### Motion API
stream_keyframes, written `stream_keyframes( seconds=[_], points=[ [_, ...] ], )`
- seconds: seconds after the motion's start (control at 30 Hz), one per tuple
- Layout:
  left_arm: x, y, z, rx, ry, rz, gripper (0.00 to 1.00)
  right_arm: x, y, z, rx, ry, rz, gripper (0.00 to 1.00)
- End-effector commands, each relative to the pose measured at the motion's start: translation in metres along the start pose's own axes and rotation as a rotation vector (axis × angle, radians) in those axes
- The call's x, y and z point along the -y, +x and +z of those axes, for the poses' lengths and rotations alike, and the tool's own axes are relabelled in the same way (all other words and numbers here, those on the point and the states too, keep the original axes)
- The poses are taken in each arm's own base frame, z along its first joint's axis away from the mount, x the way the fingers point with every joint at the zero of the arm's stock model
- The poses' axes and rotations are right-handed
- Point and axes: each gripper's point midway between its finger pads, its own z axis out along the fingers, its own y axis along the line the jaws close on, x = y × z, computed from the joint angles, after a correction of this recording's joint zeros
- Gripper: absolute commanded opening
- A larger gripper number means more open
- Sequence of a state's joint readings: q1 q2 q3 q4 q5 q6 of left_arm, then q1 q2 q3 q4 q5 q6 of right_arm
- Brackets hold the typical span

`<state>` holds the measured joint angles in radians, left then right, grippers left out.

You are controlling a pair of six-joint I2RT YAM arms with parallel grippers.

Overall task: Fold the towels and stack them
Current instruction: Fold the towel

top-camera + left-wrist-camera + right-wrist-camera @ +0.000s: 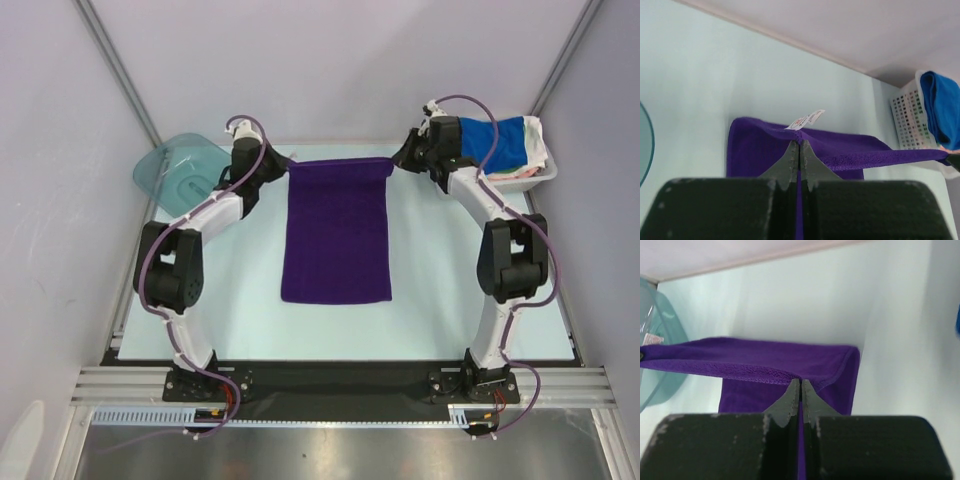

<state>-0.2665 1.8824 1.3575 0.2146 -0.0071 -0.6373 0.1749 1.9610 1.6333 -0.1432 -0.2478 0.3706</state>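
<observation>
site: robotics lab (test cell) | cues: aluminium rail (120, 384), plain booth walls (330, 60)

The print on the white tag (805, 120) is too small to read; the blue towel (940, 107) runs off the left wrist view's right edge, and the teal tub (660, 315) off the right wrist view's left edge

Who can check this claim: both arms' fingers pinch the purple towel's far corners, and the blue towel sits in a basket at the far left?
One slip: the basket holding the blue towel is at the far right, as the top external view shows. The left fingers and right fingers do pinch far corners of the purple towel.
</observation>
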Motion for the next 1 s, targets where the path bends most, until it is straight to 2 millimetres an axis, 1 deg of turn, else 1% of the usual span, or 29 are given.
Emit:
stream_keyframes(
  seconds=[0.0, 0.03, 0.07, 0.1, 0.13, 0.2, 0.23, 0.27, 0.3, 0.33, 0.37, 0.4, 0.43, 0.47, 0.5, 0.53, 0.57, 0.63, 0.7, 0.83, 0.87, 0.93, 0.97],
  points=[
    [-0.002, -0.011, -0.029, 0.001, 0.007, -0.033, 0.0, -0.003, 0.015, -0.023, -0.015, 0.019, 0.021, 0.0],
    [-0.009, 0.002, -0.034, -0.029, -0.006, -0.033, 0.0, -0.004, 0.024, -0.026, -0.03, 0.02, 0.027, 0.0],
    [-0.01, 0.008, -0.038, -0.041, -0.005, -0.036, 0.0, -0.009, 0.028, -0.033, -0.036, 0.014, 0.029, 0.0],
    [-0.007, 0.011, -0.045, -0.055, 0.009, -0.037, 0.0, -0.005, 0.046, -0.035, -0.073, 0.024, 0.039, 0.0],
    [-0.012, 0.025, -0.049, -0.086, -0.002, -0.033, 0.0, -0.005, 0.052, -0.038, -0.085, 0.029, 0.045, 0.0],
    [-0.015, 0.039, -0.058, -0.115, -0.01, -0.03, 0.0, -0.006, 0.066, -0.045, -0.112, 0.038, 0.071, 0.0],
    [-0.017, 0.051, -0.066, -0.134, -0.009, -0.027, 0.0, -0.004, 0.079, -0.047, -0.138, 0.04, 0.083, 0.0],
    [-0.018, 0.057, -0.07, -0.146, -0.011, -0.027, 0.0, -0.007, 0.087, -0.051, -0.155, 0.032, 0.094, 0.0],
    [-0.02, 0.063, -0.074, -0.156, -0.015, -0.026, 0.0, -0.006, 0.093, -0.053, -0.17, 0.039, 0.099, 0.0],
    [-0.025, 0.077, -0.079, -0.186, -0.028, -0.024, 0.0, -0.003, 0.106, -0.055, -0.198, 0.051, 0.104, 0.0],
    [-0.025, 0.08, -0.083, -0.192, -0.029, -0.022, 0.0, -0.003, 0.112, -0.058, -0.208, 0.057, 0.103, 0.0],
    [-0.027, 0.085, -0.086, -0.206, -0.034, -0.021, 0.0, -0.007, 0.114, -0.063, -0.207, 0.051, 0.096, 0.0],
    [-0.033, 0.095, -0.091, -0.226, -0.045, -0.02, 0.0, -0.006, 0.12, -0.065, -0.218, 0.057, 0.095, 0.0],
    [-0.033, 0.099, -0.094, -0.235, -0.041, -0.023, 0.0, -0.002, 0.129, -0.069, -0.235, 0.073, 0.096, 0.0],
    [-0.033, 0.104, -0.097, -0.247, -0.033, -0.024, 0.0, 0.0, 0.133, -0.072, -0.242, 0.077, 0.098, 0.0],
    [-0.035, 0.112, -0.101, -0.265, -0.036, -0.021, 0.0, -0.003, 0.132, -0.077, -0.239, 0.067, 0.099, 0.0],
    [-0.033, 0.112, -0.104, -0.263, -0.033, -0.016, 0.0, -0.001, 0.141, -0.079, -0.255, 0.071, 0.102, 0.0],
    [-0.034, 0.12, -0.11, -0.283, -0.034, -0.009, 0.0, -0.005, 0.145, -0.085, -0.262, 0.068, 0.087, 0.0],
    [-0.032, 0.123, -0.116, -0.292, -0.03, -0.007, 0.0, -0.003, 0.152, -0.088, -0.278, 0.082, 0.08, 0.0],
    [-0.03, 0.136, -0.127, -0.331, -0.017, 0.007, 0.0, -0.003, 0.167, -0.095, -0.313, 0.091, 0.062, 0.0],
    [-0.028, 0.137, -0.129, -0.334, -0.013, 0.015, 0.0, -0.005, 0.168, -0.098, -0.31, 0.088, 0.052, 0.0],
    [-0.028, 0.142, -0.134, -0.344, -0.01, 0.02, 0.0, -0.004, 0.177, -0.102, -0.325, 0.089, 0.051, 0.0],
    [-0.028, 0.142, -0.136, -0.344, -0.01, 0.02, 0.0, -0.008, 0.181, -0.104, -0.33, 0.084, 0.043, 0.0]
  ],
)
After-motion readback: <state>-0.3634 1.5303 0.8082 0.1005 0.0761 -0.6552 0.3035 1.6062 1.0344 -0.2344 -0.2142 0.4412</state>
